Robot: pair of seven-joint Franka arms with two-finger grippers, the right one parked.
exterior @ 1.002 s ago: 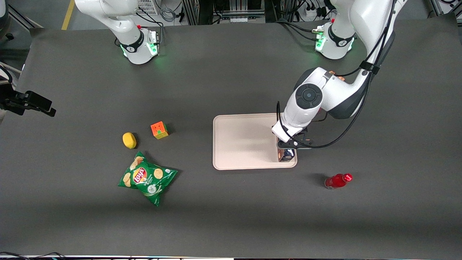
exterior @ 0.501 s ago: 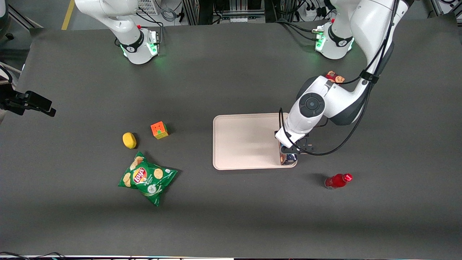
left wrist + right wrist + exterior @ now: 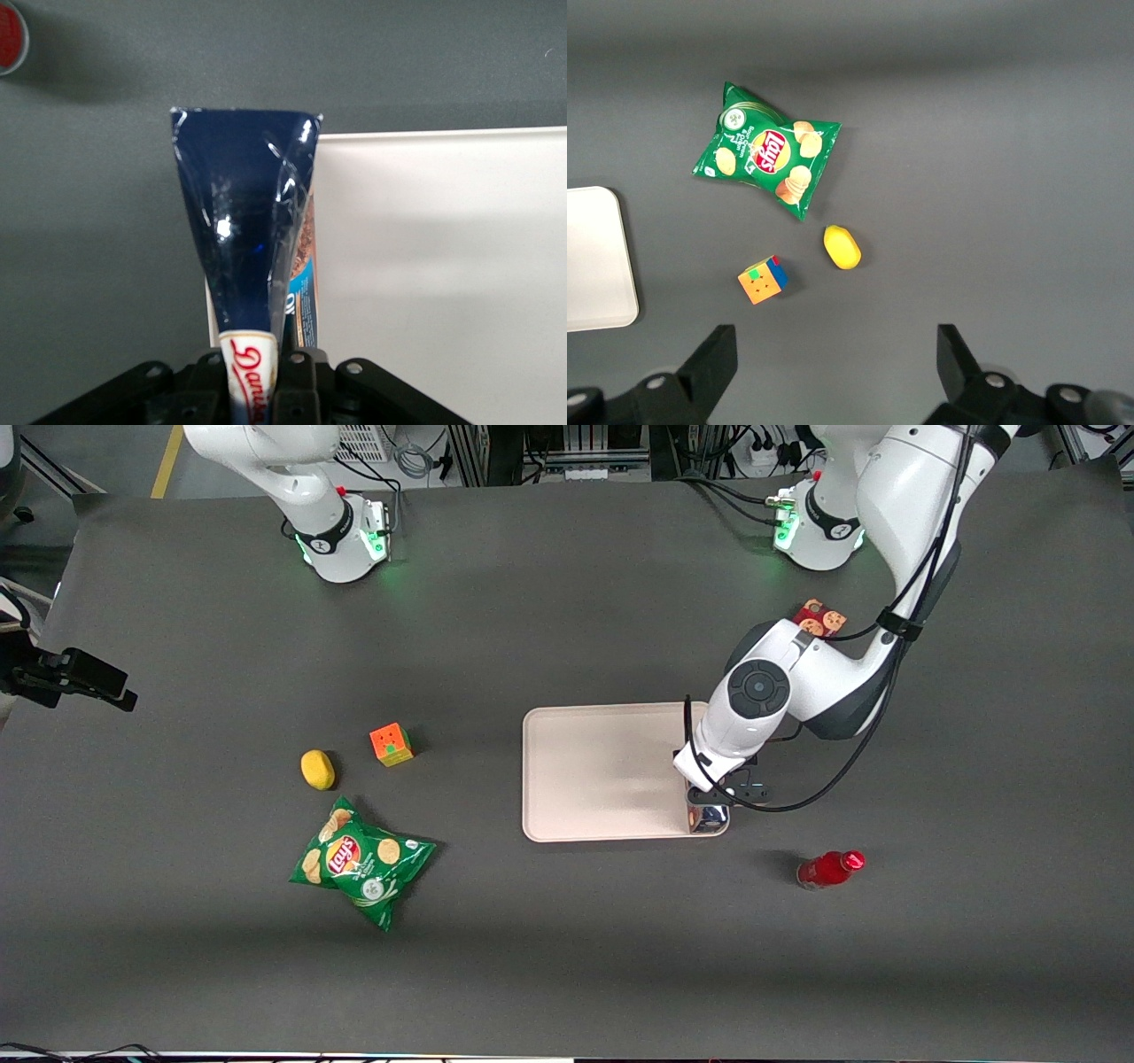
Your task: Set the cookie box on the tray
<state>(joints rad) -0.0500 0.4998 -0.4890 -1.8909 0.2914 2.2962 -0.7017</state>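
Note:
The cookie box (image 3: 706,818) is a dark navy carton, standing upright over the tray's corner nearest the front camera at the working arm's end. In the left wrist view the cookie box (image 3: 244,204) runs between the fingers, its lower end at the tray rim. My left gripper (image 3: 709,802) is directly above the box and shut on its top end; it also shows in the left wrist view (image 3: 257,385). The tray (image 3: 602,771) is large, flat and pale cream-pink, and bare apart from this corner. It shows in the left wrist view (image 3: 443,266) too.
A red bottle (image 3: 829,868) lies beside the tray, nearer the front camera. A red cookie-printed box (image 3: 819,617) lies farther back by the working arm. An orange cube (image 3: 392,744), a lemon (image 3: 317,769) and a green Lay's bag (image 3: 361,864) lie toward the parked arm's end.
My left gripper has carried the cookie box a little nearer the front camera and lower, down to the tray's corner. The arm's shift has uncovered the red cookie-printed box.

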